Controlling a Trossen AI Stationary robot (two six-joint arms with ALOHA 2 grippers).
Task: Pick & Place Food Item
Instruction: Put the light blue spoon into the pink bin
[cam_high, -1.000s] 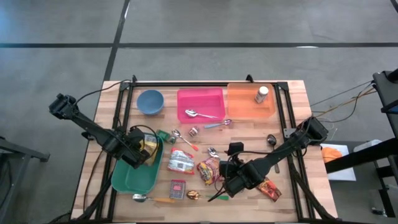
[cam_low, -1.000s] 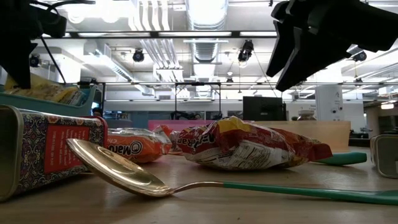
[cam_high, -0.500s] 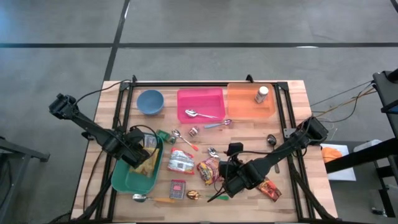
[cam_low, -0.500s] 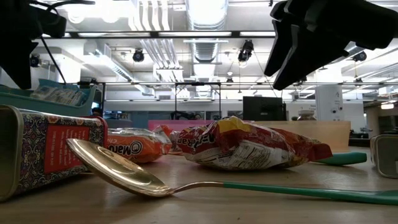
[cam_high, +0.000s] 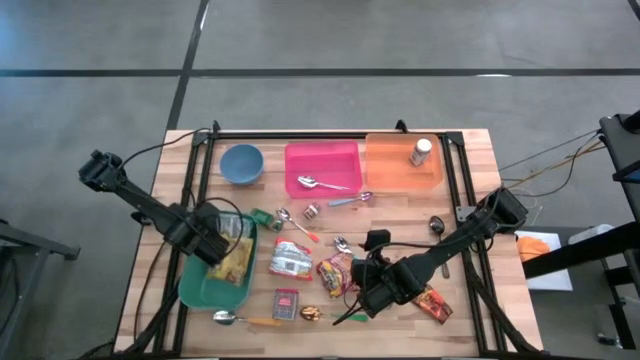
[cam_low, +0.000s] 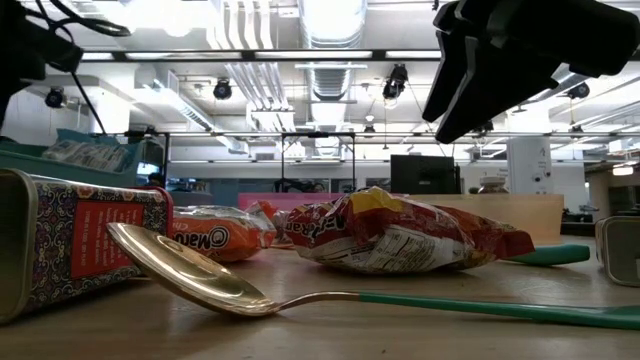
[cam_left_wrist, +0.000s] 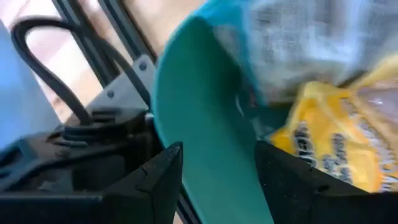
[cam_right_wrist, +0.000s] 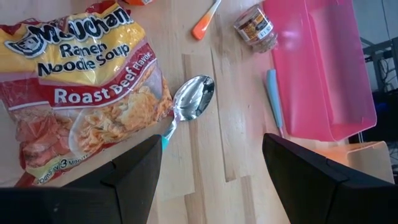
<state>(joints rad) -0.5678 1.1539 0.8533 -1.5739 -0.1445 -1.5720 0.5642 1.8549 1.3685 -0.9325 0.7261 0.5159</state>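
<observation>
Snack packet (cam_high: 233, 262) in tray (cam_high: 205, 290), apparently lying flat.

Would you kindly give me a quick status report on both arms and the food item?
Left gripper over green bin, jaws open. Yellow noodle packet lying in bin. Right gripper open, hovering above ramen packet; nothing in the way.

A teal tray (cam_high: 200, 290) at lower left is showing a yellow packet (cam_high: 233, 262). Along the top, a blue bowl (cam_high: 241, 163), a pink bin (cam_high: 322, 155) and an orange bin (cam_high: 392, 170) are displaying solid colours. The ramen packet (cam_right_wrist: 81, 93) is showing yellow and red with white lettering.
</observation>
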